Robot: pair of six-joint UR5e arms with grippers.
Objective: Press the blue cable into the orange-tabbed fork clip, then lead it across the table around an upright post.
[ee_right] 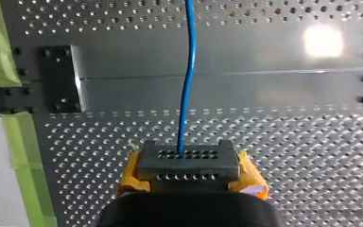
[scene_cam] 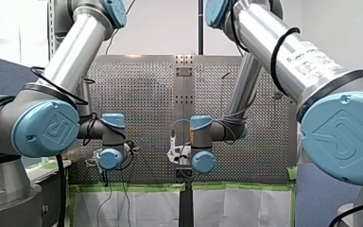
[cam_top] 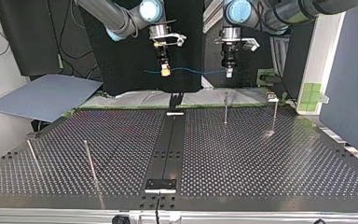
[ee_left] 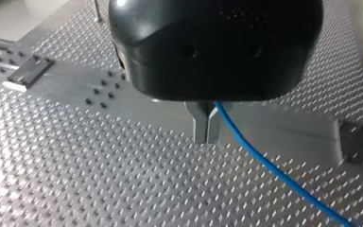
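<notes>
no legible text or labels

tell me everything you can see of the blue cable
The blue cable is a thin, smooth, plastic-looking strand. It is strung almost level in the air between the two grippers, well clear of the perforated table. My left gripper pinches it between shut metal fingers, and my right gripper holds it between yellow-padded ones. A short free end pokes past my right gripper towards the top view's left.

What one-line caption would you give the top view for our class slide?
Left gripper and right gripper hold the blue cable stretched between them above the perforated table.
</notes>
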